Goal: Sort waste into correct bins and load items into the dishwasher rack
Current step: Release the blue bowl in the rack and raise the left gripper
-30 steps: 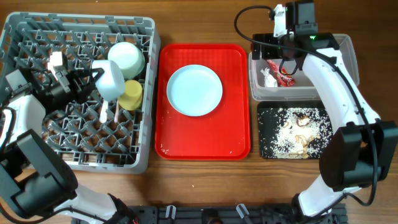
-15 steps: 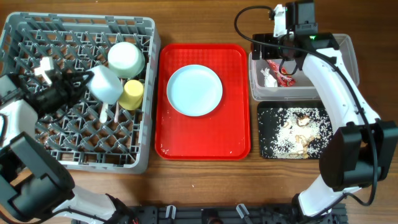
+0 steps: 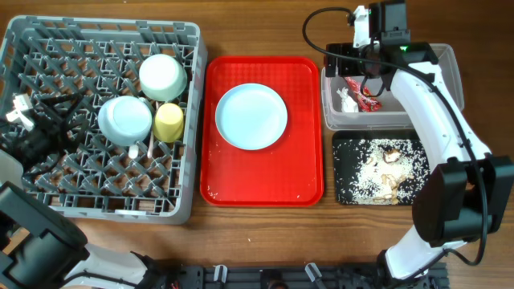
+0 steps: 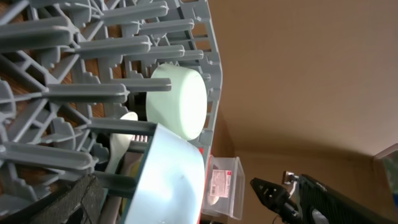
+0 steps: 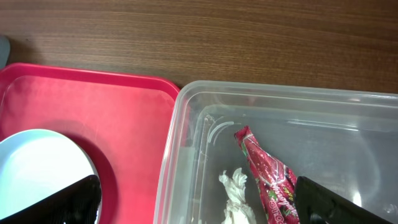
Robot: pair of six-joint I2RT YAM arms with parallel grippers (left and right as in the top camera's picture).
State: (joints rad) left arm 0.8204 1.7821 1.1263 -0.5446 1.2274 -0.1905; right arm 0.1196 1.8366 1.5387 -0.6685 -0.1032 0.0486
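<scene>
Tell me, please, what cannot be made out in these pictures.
Cutlery: overhead, a bowl covers all but a white end and a pinkish handle.
Wrapper: right wrist, cut off by the bottom edge.
Brown bits among the crumbs: overhead, too small to identify.

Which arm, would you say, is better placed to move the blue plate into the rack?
Probably left: its open, empty claw is over the rack, where the plate goes; the right claw hangs over the clear tub beyond the red tray.

Bright, even light from above, soft little shadows, sharp pictures, small shine on the clear tub (image 5: pixel 205 127).
</scene>
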